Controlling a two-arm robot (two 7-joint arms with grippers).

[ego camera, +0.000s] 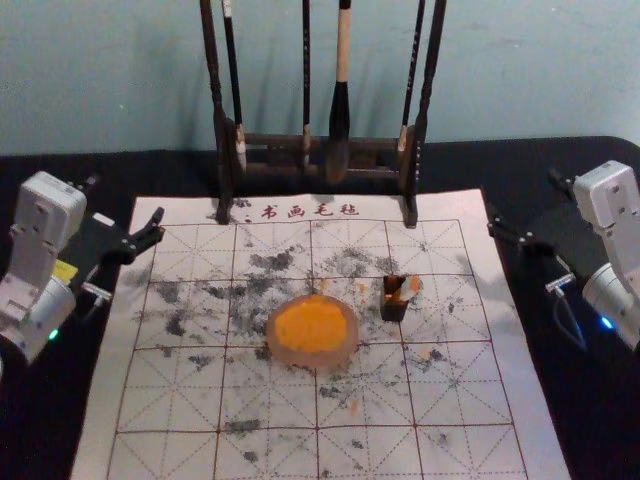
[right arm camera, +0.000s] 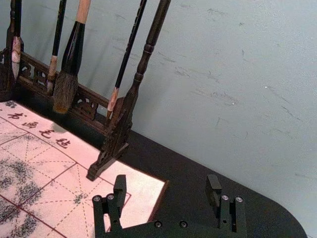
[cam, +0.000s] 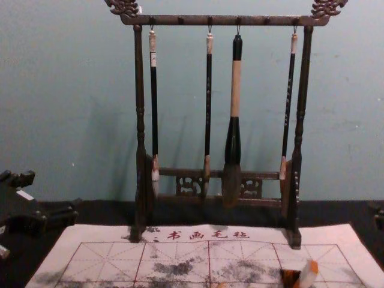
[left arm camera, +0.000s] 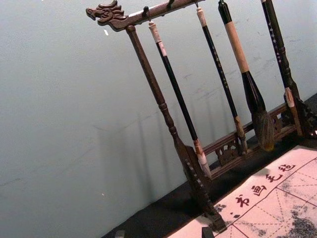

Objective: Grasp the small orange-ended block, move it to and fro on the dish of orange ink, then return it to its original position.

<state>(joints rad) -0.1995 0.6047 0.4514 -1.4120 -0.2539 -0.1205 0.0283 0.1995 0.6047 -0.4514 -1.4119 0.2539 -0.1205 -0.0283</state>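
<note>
Block (ego camera: 409,288), one, small: pale sides, orange end turned up; tilted, at the upper right side of a dark, orange-marked holder (ego camera: 393,311), whether seated in it or leaning on it not clear; on the gridded mat (ego camera: 460,385), right of the dish. Dish (ego camera: 312,360), one, shallow, rounded, with pale translucent rim: lying flat near mid-mat, just beside the holder, its middle covered with bright orange ink (ego camera: 311,325), ragged at the edge.

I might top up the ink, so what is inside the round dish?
Orange ink covers most of the dish, leaving a pale rim. The bottom beneath the ink is hidden, so its depth cannot be told.
</note>
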